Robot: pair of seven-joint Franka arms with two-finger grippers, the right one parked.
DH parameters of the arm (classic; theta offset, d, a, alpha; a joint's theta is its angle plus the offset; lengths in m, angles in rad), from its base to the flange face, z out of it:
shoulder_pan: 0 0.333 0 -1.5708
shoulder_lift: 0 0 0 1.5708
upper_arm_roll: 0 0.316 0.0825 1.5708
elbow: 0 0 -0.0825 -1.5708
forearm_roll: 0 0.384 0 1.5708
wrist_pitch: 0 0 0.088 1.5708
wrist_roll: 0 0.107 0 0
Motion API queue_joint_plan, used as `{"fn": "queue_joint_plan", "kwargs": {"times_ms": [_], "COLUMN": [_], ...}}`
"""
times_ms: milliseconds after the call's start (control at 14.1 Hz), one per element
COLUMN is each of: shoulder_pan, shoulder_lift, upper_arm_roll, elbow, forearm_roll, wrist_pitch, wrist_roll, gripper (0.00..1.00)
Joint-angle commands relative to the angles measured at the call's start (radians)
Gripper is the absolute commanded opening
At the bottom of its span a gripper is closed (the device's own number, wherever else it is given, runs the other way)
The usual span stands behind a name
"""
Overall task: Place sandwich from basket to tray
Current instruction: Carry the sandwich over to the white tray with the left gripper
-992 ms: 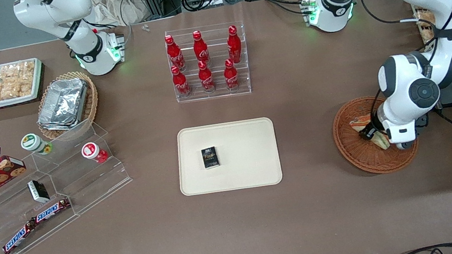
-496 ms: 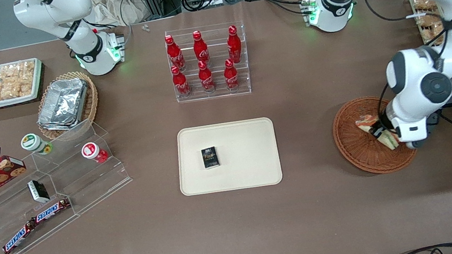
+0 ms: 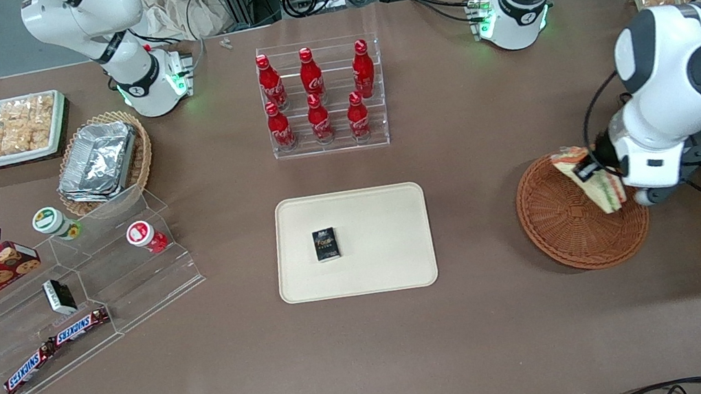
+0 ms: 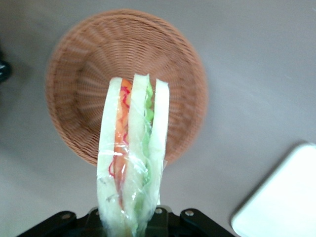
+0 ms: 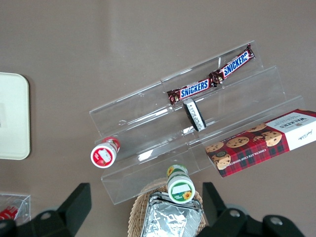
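The left arm's hand (image 3: 591,173) is suspended above the basket (image 3: 564,234), over the part of its rim farthest from the front camera, and is pinching the sandwich (image 3: 593,183). The sandwich is lifted clear of the basket's weave and hangs in the air, tilted, with one corner pointing down toward the basket floor. In the left wrist view the sandwich (image 4: 132,158) stands edge-on, showing three pale bread slices with orange-red and green filling under clear wrap, and the basket (image 4: 84,89) lies beneath it with nothing else visible inside. The hand's dark body appears at the base of the sandwich in that view, but the fingertips themselves are hidden by the wrap. The basket rests on the brown bench (image 3: 375,360) toward the working arm's end. The tray (image 3: 393,246) lies flat on the bench, well apart from the basket toward the parked arm's end, and carries a small dark box (image 3: 325,244) near its middle. A corner of the tray (image 4: 281,197) also shows in the left wrist view.
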Motion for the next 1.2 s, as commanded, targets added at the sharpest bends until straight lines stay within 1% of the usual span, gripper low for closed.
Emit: {"fn": "queue_joint_plan", "kwargs": {"times_ms": [0, 213, 354, 567, 709, 780, 992, 1063, 1134], "shoulder_pan": [-0.006, -0.008, -0.032, -0.124, -0.149, -0.175, -0.193, -0.212, -0.229], "shoulder_lift": [0.043, 0.095, 0.135, 0.196, 0.265, 0.305, 0.394, 0.419, 0.448], "upper_arm_roll": [-0.083, -0.197, -0.254, -0.255, -0.258, -0.258, -0.258, -0.258, -0.255], "elbow": [0.07, 0.116, 0.125, 0.127, 0.127, 0.128, 0.133, 0.144, 0.161], "forearm_roll": [-0.012, -0.003, 0.004, 0.031, 0.089, 0.097, 0.109, 0.128, 0.129], "wrist_pitch": [-0.026, -0.005, 0.05, 0.126, 0.196, 0.246, 0.352, 0.376, 0.379], "wrist_roll": [0.027, 0.056, 0.062, 0.062, 0.079, 0.092, 0.111, 0.094, 0.09], "gripper": [0.0, 0.0, 0.0, 0.0, 0.0, 0.0, 0.0, 0.0, 0.0]}}
